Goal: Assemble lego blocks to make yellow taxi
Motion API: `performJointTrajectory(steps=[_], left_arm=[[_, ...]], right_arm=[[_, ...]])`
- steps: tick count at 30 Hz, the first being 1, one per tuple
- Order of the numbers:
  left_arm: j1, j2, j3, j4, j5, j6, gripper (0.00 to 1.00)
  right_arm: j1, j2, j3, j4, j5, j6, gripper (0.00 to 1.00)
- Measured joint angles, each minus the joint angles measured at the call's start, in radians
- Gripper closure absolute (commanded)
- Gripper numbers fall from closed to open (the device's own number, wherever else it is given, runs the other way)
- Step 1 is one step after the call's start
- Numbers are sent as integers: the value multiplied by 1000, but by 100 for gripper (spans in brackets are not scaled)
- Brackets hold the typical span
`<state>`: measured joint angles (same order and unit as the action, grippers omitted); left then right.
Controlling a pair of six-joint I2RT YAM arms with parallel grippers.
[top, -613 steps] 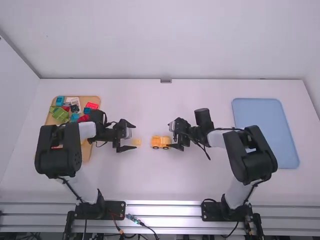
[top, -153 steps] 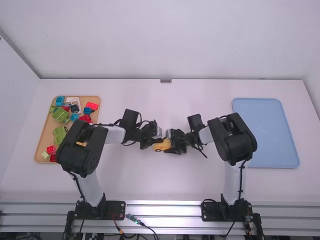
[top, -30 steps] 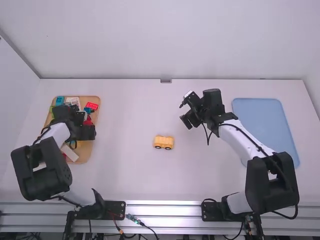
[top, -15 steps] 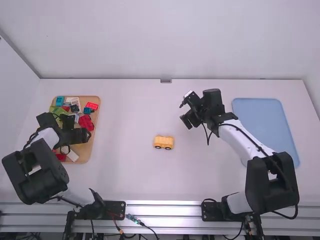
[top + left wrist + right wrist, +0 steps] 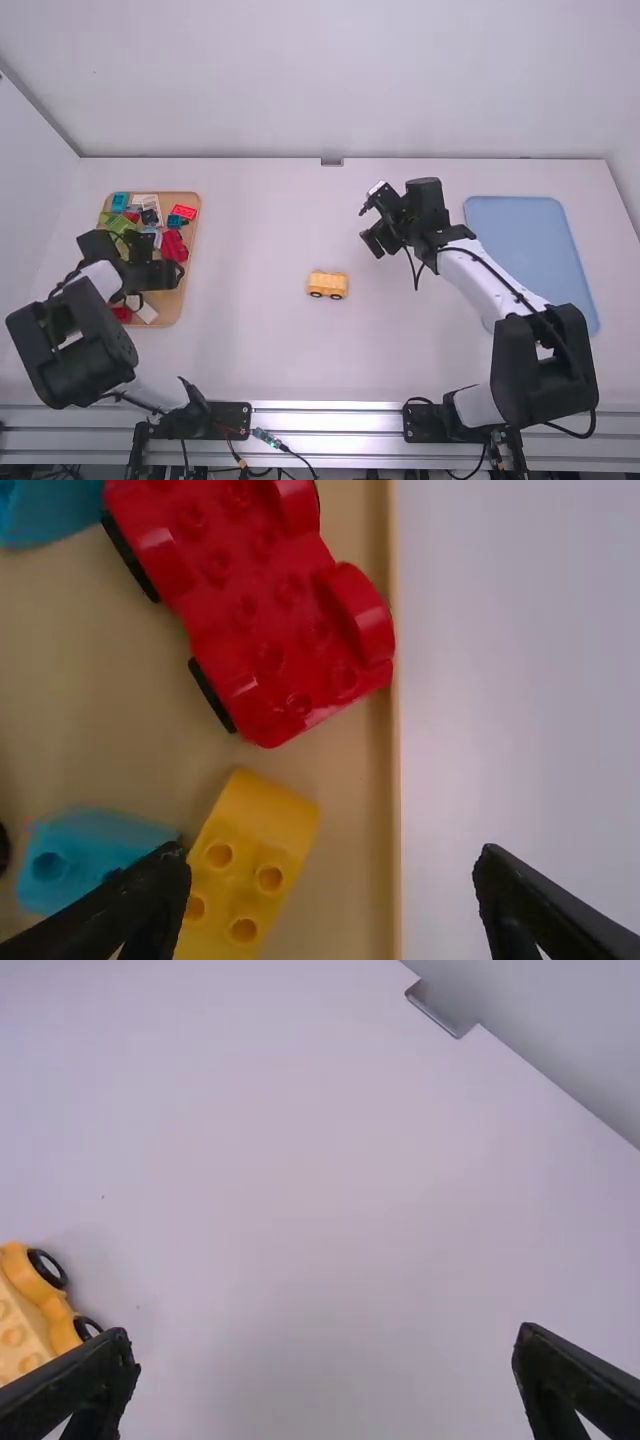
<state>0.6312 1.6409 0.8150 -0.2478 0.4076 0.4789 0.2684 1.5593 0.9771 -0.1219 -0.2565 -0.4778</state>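
Observation:
The yellow car (image 5: 327, 285) with dark wheels stands upright on the table's middle, touched by neither gripper; part of it shows as a yellow car (image 5: 30, 1318) in the right wrist view. My left gripper (image 5: 178, 262) is over the tray of blocks at the left. In its wrist view, the left gripper (image 5: 330, 900) is open above a yellow studded block (image 5: 245, 870), partly hidden by one finger. My right gripper (image 5: 372, 228) hangs beyond and to the right of the car; its wrist view has the right gripper (image 5: 325, 1360) open with nothing between its fingers.
The wooden tray (image 5: 184, 292) holds several red, green, blue and white pieces. A red vehicle base (image 5: 250, 605) and a blue block (image 5: 85, 858) lie beside the yellow block. A light blue tray (image 5: 530, 260) lies at the right.
Between the earliest frames, the arms came together at the yellow pieces, then parted, leaving the taller car. My left arm has since shifted toward the left over the tray. The right arm has lately kept still.

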Motion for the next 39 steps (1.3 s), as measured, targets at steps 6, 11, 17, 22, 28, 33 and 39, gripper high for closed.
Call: performJointTrajectory(steps=[6,11,17,22,28,33,39], left_arm=[[0,0,-24,40,-28,-21,29],[0,0,-24,57,-53,-35,26],[0,0,-24,83,-53,-38,25],[0,13,-25,116,-52,-37,27],[10,24,-22,130,-43,-36,29],[35,26,-21,128,-17,-36,29],[52,26,-21,122,17,-29,17]], right_arm=[[5,0,0,6,1,0,1],[31,0,0,5,1,-21,1],[61,0,0,4,11,-47,1],[72,0,0,5,35,-51,1],[72,0,0,5,50,-53,1],[72,0,0,10,50,-53,1],[72,0,0,23,50,-53,1]])
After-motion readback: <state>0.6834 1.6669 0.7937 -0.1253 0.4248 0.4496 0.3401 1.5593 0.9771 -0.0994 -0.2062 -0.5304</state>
